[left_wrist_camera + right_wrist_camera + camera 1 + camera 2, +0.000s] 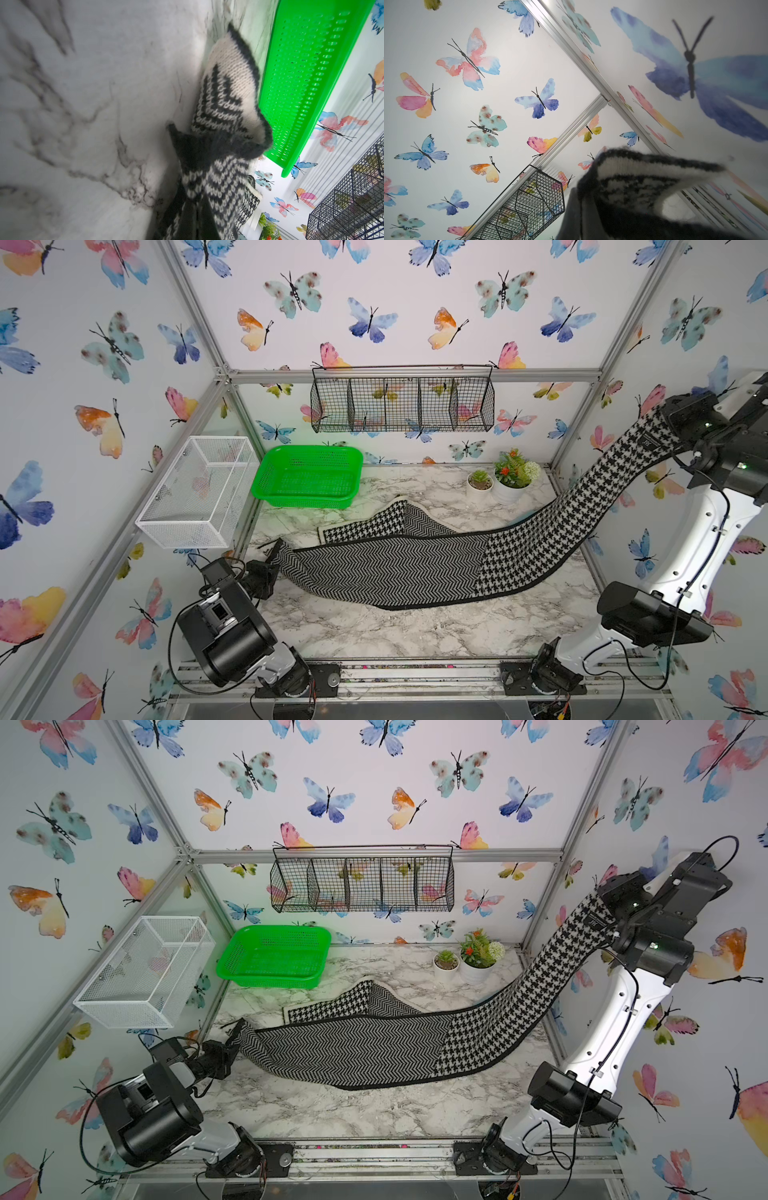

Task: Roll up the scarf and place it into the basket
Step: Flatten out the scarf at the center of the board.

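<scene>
This is looking like a robot test cell dressed up as a home corner: silver aluminium frame bars (548,376) are holding white butterfly-printed wall panels (407,335) around a marble-patterned tabletop (374,630), and a slotted metal rail (415,674) along the near edge is carrying two black robot arm bases (286,680).

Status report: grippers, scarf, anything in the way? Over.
Grippers: left gripper shut on scarf end, low at table; right gripper shut on other end, raised high. Middle sags unrolled on table. Green basket empty; potted plants close beside raised span.
</scene>
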{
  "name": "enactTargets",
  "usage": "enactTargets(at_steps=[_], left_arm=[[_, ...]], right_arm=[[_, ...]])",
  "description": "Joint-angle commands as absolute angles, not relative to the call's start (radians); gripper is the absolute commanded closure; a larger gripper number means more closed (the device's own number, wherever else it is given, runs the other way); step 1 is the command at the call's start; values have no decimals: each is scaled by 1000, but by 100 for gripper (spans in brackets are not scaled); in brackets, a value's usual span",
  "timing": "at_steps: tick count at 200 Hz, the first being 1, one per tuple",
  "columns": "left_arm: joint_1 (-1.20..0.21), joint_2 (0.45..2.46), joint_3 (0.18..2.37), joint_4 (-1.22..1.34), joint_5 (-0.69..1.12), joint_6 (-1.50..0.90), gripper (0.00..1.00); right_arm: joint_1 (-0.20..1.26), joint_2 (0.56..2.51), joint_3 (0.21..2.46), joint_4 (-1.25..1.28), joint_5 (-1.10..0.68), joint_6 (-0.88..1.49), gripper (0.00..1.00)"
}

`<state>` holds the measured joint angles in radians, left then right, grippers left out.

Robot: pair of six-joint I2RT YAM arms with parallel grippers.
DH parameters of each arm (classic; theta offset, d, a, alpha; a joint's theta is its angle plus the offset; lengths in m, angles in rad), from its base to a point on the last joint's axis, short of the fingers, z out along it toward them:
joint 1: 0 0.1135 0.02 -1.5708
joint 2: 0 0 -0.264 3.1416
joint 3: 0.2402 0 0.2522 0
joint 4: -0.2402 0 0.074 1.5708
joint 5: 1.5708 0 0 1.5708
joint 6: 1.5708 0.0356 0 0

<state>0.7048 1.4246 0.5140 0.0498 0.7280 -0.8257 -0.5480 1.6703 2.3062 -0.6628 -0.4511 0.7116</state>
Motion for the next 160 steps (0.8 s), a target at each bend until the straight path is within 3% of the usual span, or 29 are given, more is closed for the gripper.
enactTargets(at_steps=[1,74,114,160], left_arm=[[704,1344,527,-14,765,-801,100],[707,1185,534,-211,745,-722,100],[776,1106,522,-308,750,-676,100],[818,990,606,-538,536,-641,100]], right_arm=[[-542,1660,2311,-620,-456,689,99],[-542,1678,2316,-630,-446,675,99],[-542,1690,2334,-627,-438,676,99],[-541,1703,2336,-628,-435,673,99]])
